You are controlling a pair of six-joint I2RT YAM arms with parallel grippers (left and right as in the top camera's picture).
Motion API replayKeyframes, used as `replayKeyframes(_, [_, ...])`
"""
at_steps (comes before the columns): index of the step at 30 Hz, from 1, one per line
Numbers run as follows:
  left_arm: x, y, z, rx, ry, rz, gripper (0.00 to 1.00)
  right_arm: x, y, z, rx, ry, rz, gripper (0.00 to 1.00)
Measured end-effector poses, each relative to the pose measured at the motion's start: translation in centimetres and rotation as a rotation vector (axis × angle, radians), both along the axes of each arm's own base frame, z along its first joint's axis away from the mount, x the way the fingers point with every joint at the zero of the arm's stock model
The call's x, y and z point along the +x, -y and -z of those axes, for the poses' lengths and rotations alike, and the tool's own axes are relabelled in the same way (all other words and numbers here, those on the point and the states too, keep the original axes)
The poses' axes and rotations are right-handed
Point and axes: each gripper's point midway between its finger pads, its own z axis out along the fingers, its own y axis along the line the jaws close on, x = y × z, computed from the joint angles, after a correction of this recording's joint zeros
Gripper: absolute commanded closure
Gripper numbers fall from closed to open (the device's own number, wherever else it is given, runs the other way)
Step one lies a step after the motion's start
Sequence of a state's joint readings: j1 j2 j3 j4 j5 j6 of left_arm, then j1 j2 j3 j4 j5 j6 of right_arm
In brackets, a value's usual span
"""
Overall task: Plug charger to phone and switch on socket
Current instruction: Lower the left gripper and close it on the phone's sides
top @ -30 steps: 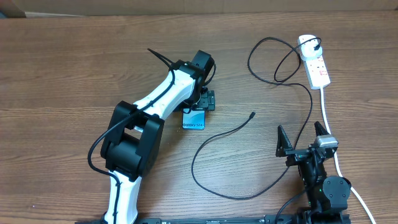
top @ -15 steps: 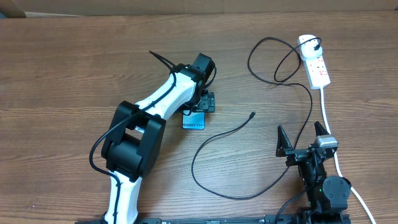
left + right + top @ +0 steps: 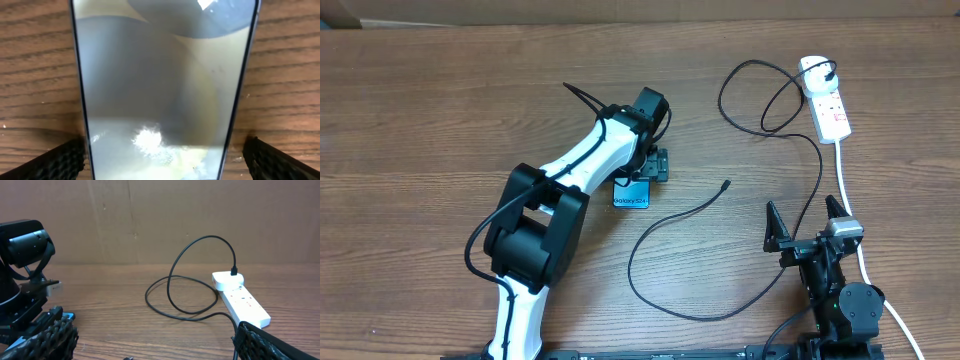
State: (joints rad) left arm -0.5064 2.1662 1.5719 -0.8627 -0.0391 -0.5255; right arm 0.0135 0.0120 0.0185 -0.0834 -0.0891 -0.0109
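The phone (image 3: 632,197) lies flat on the wooden table, its "Galaxy S24" end showing below my left gripper (image 3: 648,166). In the left wrist view the phone (image 3: 160,75) fills the frame, and my left gripper (image 3: 162,162) is open with one finger on each side of it. The charger cable (image 3: 660,225) loops over the table. Its connector tip (image 3: 725,185) lies loose to the right of the phone, and its plug (image 3: 830,72) sits in the socket (image 3: 830,108). My right gripper (image 3: 807,222) is open and empty, and it also shows in the right wrist view (image 3: 155,340).
The socket's thick white cord (image 3: 847,190) runs down the right side, past my right arm. In the right wrist view the socket (image 3: 242,300) and the cable loop (image 3: 172,280) lie ahead, and my left arm (image 3: 25,245) stands at the left. A cardboard wall backs the table.
My left wrist has edged slightly down over the phone. The phone, the cable and my right arm have not moved.
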Motion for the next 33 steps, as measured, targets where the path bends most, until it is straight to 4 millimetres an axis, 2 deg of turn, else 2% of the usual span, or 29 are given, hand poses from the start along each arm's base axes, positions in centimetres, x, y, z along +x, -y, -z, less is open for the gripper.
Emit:
replayKeyframes(10, [0.36,-0.4,-0.07,-0.014,0.002,-0.041,0.01,0.0,0.01,-0.01,0.0,0.0,0.0,0.0])
replayKeyframes(18, [0.38,-0.51,-0.06,-0.01,0.003,-0.045,0.06,0.0,-0.01,0.01,0.0,0.0,0.0,0.0])
replayKeyframes(25, [0.14,-0.11,0.01,0.007,0.013,-0.029,0.02,0.0,0.01,0.0,0.0,0.0,0.0,0.0])
replayKeyframes(33, [0.15,-0.03,0.0,0.007,0.015,-0.028,0.05,0.0,0.01,-0.01,0.0,0.0,0.0,0.0])
